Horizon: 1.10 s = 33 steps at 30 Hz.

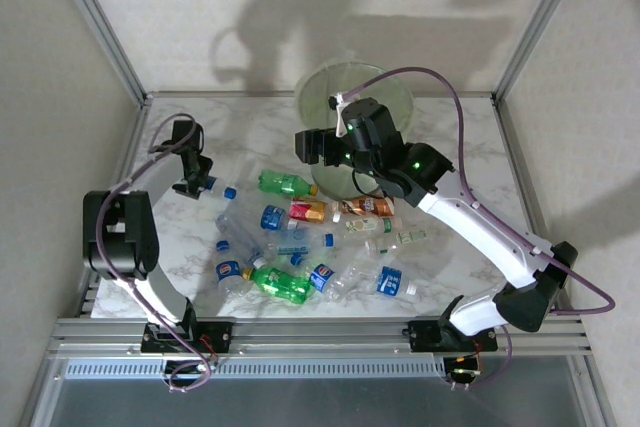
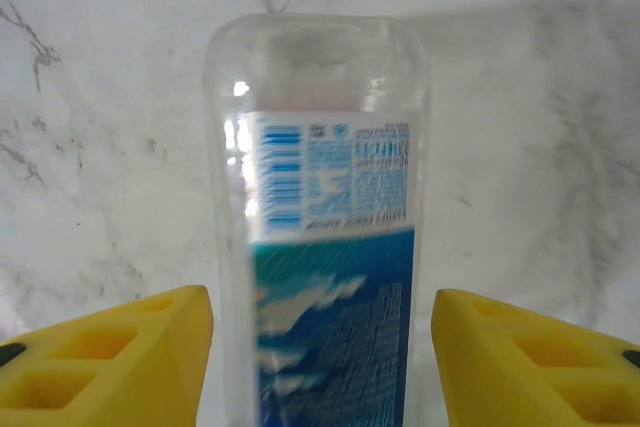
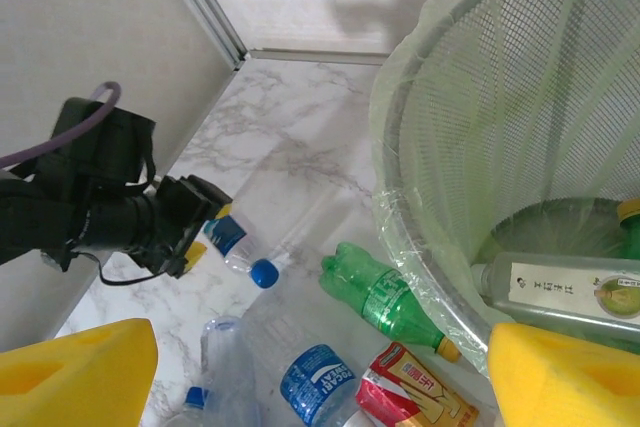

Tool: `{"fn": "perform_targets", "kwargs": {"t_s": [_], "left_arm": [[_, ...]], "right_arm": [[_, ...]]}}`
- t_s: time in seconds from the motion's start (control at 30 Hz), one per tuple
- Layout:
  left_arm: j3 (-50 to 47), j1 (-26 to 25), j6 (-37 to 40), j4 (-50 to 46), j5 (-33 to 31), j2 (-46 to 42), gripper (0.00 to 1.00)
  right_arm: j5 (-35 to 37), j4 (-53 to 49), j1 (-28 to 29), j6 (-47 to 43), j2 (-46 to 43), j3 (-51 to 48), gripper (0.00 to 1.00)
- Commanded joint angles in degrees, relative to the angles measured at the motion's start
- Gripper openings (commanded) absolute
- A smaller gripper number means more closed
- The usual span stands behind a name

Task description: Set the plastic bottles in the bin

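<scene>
Closest in, the left hand [image 2: 322,347] had its yellow fingers [image 2: 120,357] on either side of a clear bottle [image 2: 320,197] with a blue label. It lay on the marbled tabletop [image 2: 90,97], well to the left of the bin [image 1: 318,87]. The fingers sat close against the bottle's sides, but I couldn't tell whether they were pressing it. The right hand [image 3: 320,377] hung just beside the bin's near rim, its fingers spread wide with nothing between them. Inside the bin lay a pale bottle [image 3: 560,292] with a white label. A green bottle [image 3: 385,292] lay just outside the bin's wall, with a red-labelled bottle [image 3: 415,392] beside it. The other plastic bottles [image 1: 300,247] lay scattered on the tabletop in front of the bin.
</scene>
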Motion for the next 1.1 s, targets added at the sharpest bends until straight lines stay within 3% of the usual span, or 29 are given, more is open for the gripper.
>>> {"fn": "perform_targets", "kwargs": {"t_s": [0.0, 0.1, 0.27, 0.6, 0.63, 0.8, 1.07], "left_arm": [[2.06, -1.35, 2.28, -3.42, -2.18, -4.06, 0.57], [0.41, -1.58, 2.57, -3.16, -1.56, -4.86, 0.57], [0.43, -0.64, 3.47, -2.9, -1.48, -2.65, 0.76], [7.59, 2.45, 7.11, -5.12, -5.45, 9.11, 0.84], [7.84, 2.88, 7.48, -4.77, -4.93, 9.96, 0.89], [9.89, 3.25, 7.75, -4.55, -5.64, 12.91, 0.85], [10.94, 3.25, 7.7, -4.4, -6.14, 14.84, 0.69]], "right_arm": [[-1.33, 0.07, 0.53, 0.92, -0.64, 1.78, 0.86], [-3.03, 0.64, 0.49, 1.2, 0.36, 1.94, 0.86], [-4.85, 1.3, 0.52, 2.05, 1.18, 1.38, 0.85], [-2.3, 2.43, 0.56, 3.15, -1.31, -1.22, 0.86], [-1.96, 2.41, 0.54, 3.11, -1.57, -1.3, 0.86], [-0.27, 1.93, 0.56, 2.7, -1.75, -1.05, 0.86], [0.58, 1.73, 0.56, 1.79, -0.63, 0.25, 0.86]]}}
